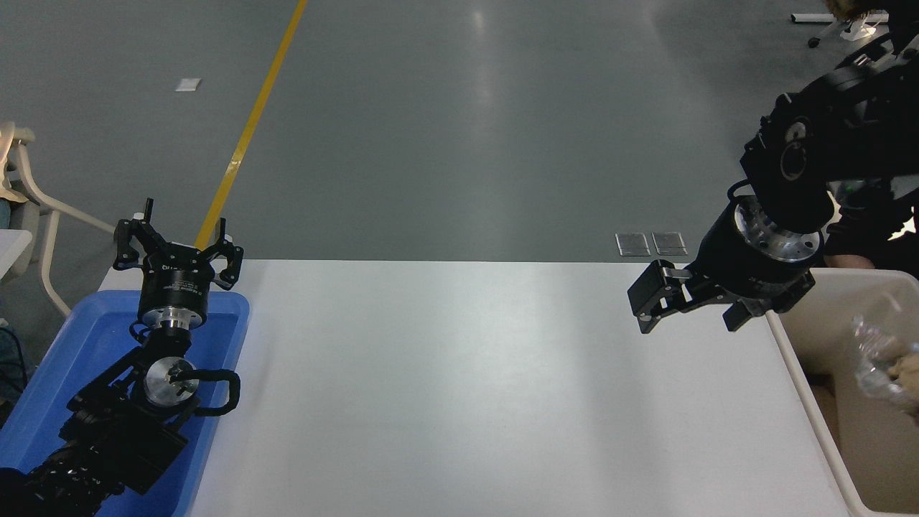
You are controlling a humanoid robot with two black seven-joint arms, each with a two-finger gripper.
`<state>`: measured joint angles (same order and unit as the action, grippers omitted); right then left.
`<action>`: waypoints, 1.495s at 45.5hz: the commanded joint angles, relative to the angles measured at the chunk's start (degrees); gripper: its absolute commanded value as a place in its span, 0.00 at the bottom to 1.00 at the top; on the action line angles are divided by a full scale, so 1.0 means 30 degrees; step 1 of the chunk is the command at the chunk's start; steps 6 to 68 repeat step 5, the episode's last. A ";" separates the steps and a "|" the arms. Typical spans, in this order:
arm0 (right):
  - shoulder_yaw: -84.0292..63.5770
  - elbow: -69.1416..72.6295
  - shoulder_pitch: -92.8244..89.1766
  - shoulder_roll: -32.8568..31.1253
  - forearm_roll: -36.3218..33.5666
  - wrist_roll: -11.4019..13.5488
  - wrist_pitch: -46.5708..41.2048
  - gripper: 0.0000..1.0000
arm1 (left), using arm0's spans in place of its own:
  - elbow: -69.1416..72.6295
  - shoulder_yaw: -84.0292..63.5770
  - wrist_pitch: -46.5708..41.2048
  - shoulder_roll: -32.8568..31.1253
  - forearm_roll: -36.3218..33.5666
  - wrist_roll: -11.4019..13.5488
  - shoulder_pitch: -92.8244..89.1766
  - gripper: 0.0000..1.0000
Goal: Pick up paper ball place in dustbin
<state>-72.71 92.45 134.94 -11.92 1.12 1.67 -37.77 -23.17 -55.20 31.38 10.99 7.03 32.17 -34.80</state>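
Observation:
The dustbin (795,380), cream-white with a thick rim, stands off the table's right edge. Inside it, at the picture's right edge, lies a clear shiny plastic wad (872,352). A small tan lump (906,370) sits next to the wad, cut off by the frame; I cannot tell whether it is the paper ball. My right gripper (688,319) is open and empty. It hangs over the table's far right part, just left of the bin's rim. My left gripper (176,243) is open and parked at the lower left.
A shallow blue tray (43,373) lies at the table's left edge under the left arm. The white table (467,388) spans the middle. Chair legs stand on the grey floor at the far left and top right.

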 commanded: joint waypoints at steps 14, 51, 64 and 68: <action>-0.0577 0.0736 0.0957 0.0195 -0.0724 -0.0057 0.0079 1.00 | 0.0019 0.0000 -0.0029 0.0000 -0.0001 0.0028 0.0000 0.99; -0.0577 0.0736 0.0957 0.0195 -0.0724 -0.0057 0.0079 1.00 | 0.0019 0.0000 -0.0029 0.0000 -0.0001 0.0028 0.0000 0.99; -0.0577 0.0736 0.0957 0.0195 -0.0724 -0.0057 0.0079 1.00 | 0.0019 0.0000 -0.0029 0.0000 -0.0001 0.0028 0.0000 0.99; -0.0577 0.0736 0.0957 0.0195 -0.0724 -0.0057 0.0079 1.00 | 0.0019 0.0000 -0.0029 0.0000 -0.0001 0.0028 0.0000 0.99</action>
